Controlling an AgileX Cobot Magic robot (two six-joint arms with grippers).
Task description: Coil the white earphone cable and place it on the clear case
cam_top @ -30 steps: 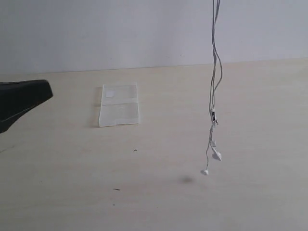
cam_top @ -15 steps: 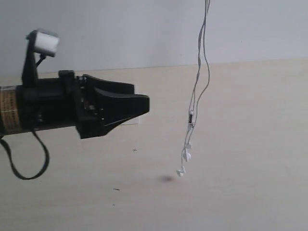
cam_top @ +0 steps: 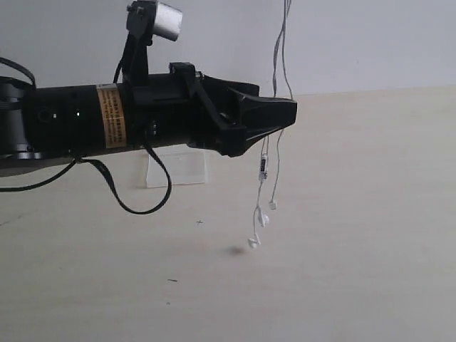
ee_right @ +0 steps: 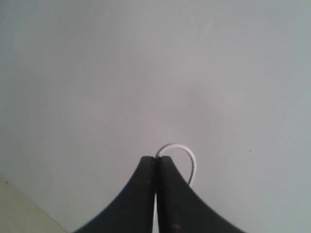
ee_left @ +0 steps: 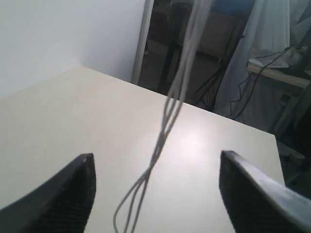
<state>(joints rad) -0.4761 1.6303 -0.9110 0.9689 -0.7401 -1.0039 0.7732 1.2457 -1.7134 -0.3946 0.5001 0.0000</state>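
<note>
The white earphone cable point(cam_top: 263, 166) hangs in several strands from above the exterior view's top edge. Its earbuds point(cam_top: 254, 242) dangle just above the table. My right gripper point(ee_right: 155, 162) is out of the exterior view; in its wrist view it is shut on a loop of the cable point(ee_right: 190, 158). My left gripper point(cam_top: 286, 114) reaches in level from the left, its tips at the hanging strands. In the left wrist view it stands open point(ee_left: 155, 194) with the cable point(ee_left: 160, 141) between its fingers, touching neither. The clear case point(cam_top: 178, 169) lies on the table, half hidden behind the left arm.
The pale wooden table point(cam_top: 356, 214) ends at a white wall behind. A black robot cable loop point(cam_top: 142, 206) hangs under the left arm. The left wrist view shows the table's far edge point(ee_left: 209, 111), with dark furniture and cables beyond it.
The left arm swept in from the left edge, rightward to the hanging cable, and its jaws opened. The cable and earbuds shifted left.
</note>
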